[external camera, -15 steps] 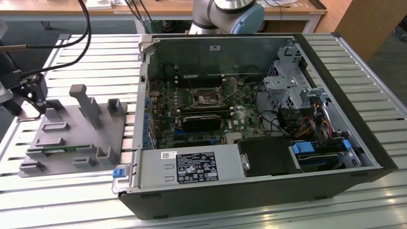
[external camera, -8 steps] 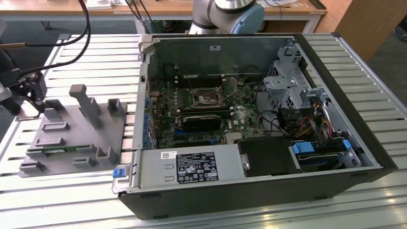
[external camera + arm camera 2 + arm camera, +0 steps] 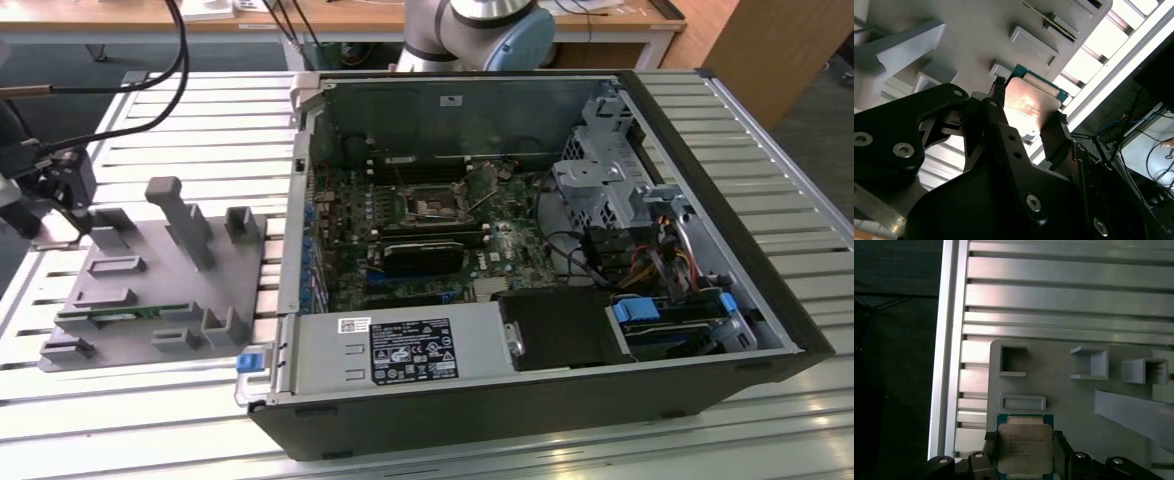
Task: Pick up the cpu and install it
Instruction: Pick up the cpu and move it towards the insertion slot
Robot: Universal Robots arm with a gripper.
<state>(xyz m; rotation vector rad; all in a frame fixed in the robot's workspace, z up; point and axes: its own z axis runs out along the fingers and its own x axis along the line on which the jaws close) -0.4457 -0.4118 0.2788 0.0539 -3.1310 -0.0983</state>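
The cpu is a flat square chip with a silver-grey metal top and a thin green rim. In both wrist views my gripper is shut on it, one black finger against each of two opposite edges. In the second wrist view the cpu sits in the gripper over a corner of the grey tray. In the exterior view the gripper is at the far left, at the tray's far left corner. The dark socket frame lies on the motherboard inside the open case.
The open computer case fills the middle and right of the slatted metal table, with a power supply along its near side. The tray carries raised holders and a green memory stick. Black cables hang above the gripper.
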